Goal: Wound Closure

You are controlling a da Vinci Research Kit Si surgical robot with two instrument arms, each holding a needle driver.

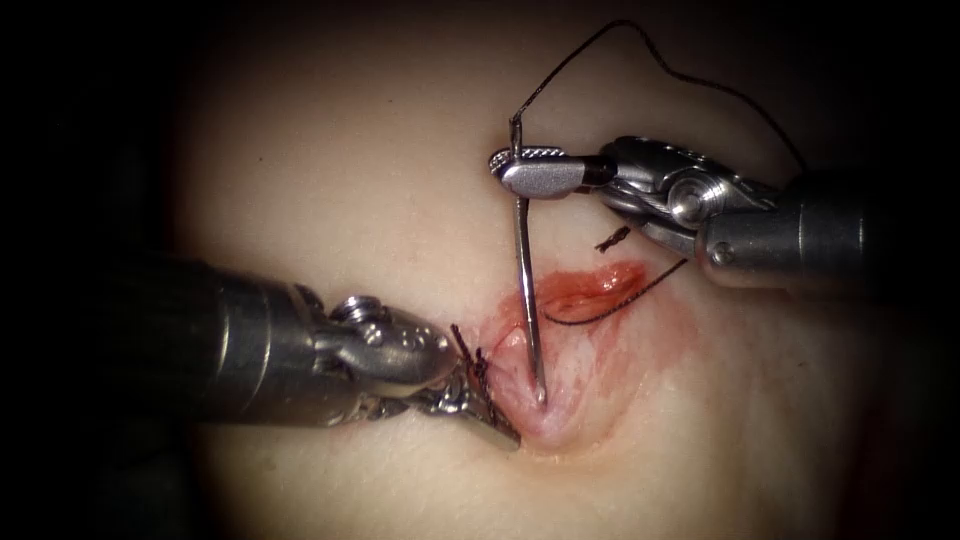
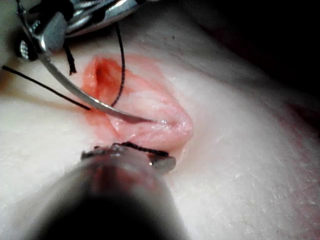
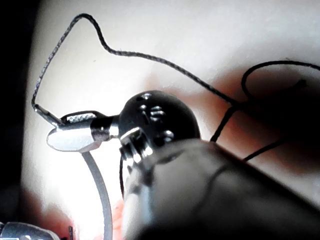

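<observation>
The curved needle stands nearly upright over the cut in the tissue. My right tool is shut on it close to its tail. The needle tip touches the raised left lip of the cut, and its depth is unclear. My left tool comes in from the left, shut on that lip. Black thread arcs up from the needle's tail and off to the right. In the left wrist view the needle slants from the right tool to the fold beside the left tool. The right wrist view shows the right tool gripping the needle, with thread looping above.
Red fluid stains the open cut and the tissue around it. A short cut end of thread lies just under the right tool. Another strand crosses the cut's upper part. Dark thread ends stick up by the left tool's jaws.
</observation>
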